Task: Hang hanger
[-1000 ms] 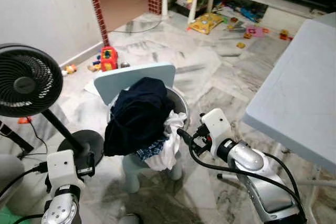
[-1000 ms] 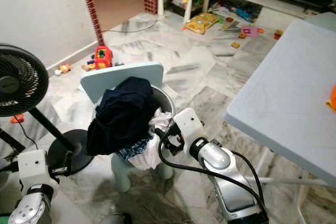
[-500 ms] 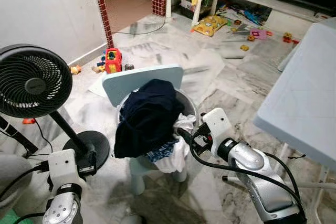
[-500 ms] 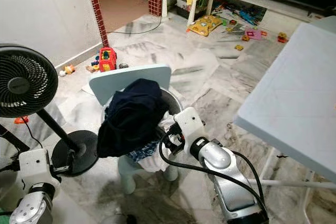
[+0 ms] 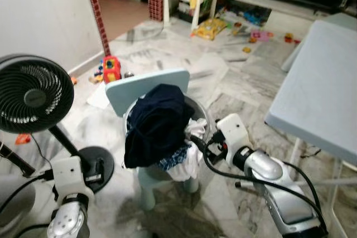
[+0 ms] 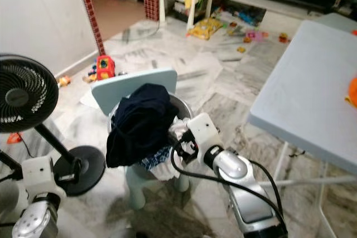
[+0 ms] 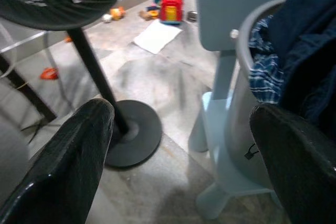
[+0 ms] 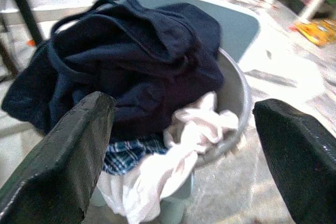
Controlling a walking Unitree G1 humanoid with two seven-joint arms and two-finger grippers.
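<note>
A grey basin [image 5: 202, 116] heaped with laundry stands on a small pale blue chair [image 5: 148, 82]. A dark navy garment [image 5: 156, 124] lies on top, and a white cloth [image 5: 187, 163] and a blue plaid cloth [image 8: 123, 158] spill over the rim. My right gripper [image 5: 196, 144] is open just off the basin's right side, level with the white cloth; in the right wrist view its fingers [image 8: 73, 150] frame the pile without touching it. My left gripper [image 5: 96, 170] hangs low at the left, open, facing the chair's legs [image 7: 220, 77].
A black standing fan [image 5: 33, 96] with a round base [image 5: 89, 160] stands to the left of the chair. A grey folding table [image 5: 318, 93] fills the right side. Toys [image 5: 110, 66] lie scattered on the marble floor further off, by a white wall and a brick pillar.
The whole picture has shifted a little, so the camera moved. My right gripper stays open beside the basin, and the laundry lies as before.
</note>
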